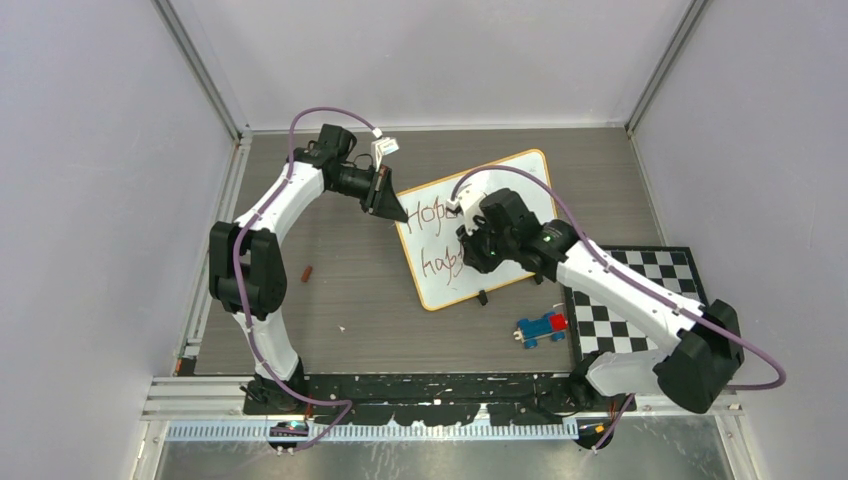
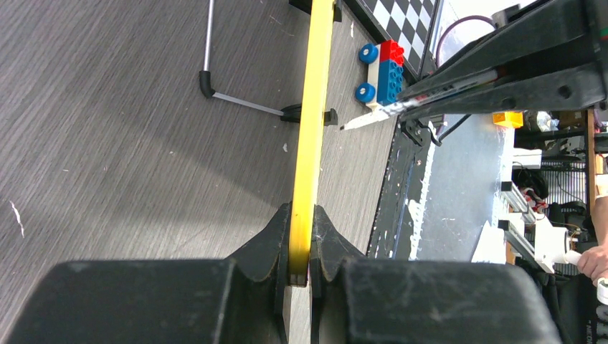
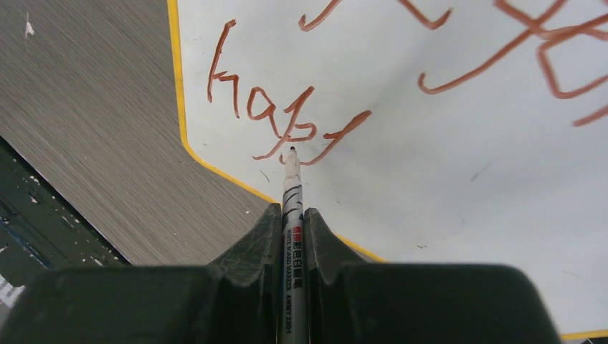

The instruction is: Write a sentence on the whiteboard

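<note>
The whiteboard (image 1: 520, 190) lies tilted on the table, white with a yellow-orange rim (image 2: 312, 129). My left gripper (image 1: 393, 210) is shut on the rim at the board's upper left corner (image 2: 301, 247). My right gripper (image 1: 478, 250) is shut on a white marker (image 3: 292, 208), whose tip is just off the board (image 3: 444, 165) at the lower line of the sentence (image 3: 279, 118). The reddish-brown letters read "Hope" (image 1: 428, 213) above and a partial "hap" (image 1: 438, 263) below. The right arm covers the rest of the writing in the top view.
A black-and-white checkered mat (image 1: 640, 300) lies right of the board. A blue and red toy brick car (image 1: 540, 328) sits in front of the board, also the car (image 2: 380, 68) in the left wrist view. A small reddish-brown cap (image 1: 308, 272) lies on the table at left.
</note>
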You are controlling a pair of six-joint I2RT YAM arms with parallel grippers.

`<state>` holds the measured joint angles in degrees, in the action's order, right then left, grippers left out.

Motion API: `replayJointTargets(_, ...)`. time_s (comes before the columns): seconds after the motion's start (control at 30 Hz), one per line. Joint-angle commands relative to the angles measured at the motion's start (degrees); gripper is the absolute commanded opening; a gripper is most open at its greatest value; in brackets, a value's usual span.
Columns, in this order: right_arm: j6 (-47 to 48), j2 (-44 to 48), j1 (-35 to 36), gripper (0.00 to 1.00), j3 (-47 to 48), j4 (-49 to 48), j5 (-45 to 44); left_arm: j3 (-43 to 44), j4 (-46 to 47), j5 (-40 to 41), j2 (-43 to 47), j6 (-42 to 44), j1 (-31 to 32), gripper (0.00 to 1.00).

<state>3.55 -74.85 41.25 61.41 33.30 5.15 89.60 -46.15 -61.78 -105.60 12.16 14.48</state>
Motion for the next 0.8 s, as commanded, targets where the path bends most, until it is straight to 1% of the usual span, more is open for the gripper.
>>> replayJointTargets(0.0,1.1,3.4,-0.8,0.00,1.5,-0.5,-3.8,1.0,0.1,4.9,1.5,1.7,-0.1,0.00)
replayJointTargets(0.17,1.5,1.7,-1.1,0.00,1.5,-1.6,-6.8,0.9,0.1,5.0,1.4,1.7,-0.1,0.00)
replayJointTargets(0.33,1.8,0.0,-1.5,0.00,2.0,-2.9,-8.1,0.8,0.0,5.2,1.5,1.8,-0.2,0.00)
replayJointTargets(0.77,1.3,1.4,-5.5,0.00,1.8,-2.8,-6.4,1.1,0.1,5.3,0.9,1.6,-0.2,0.00)
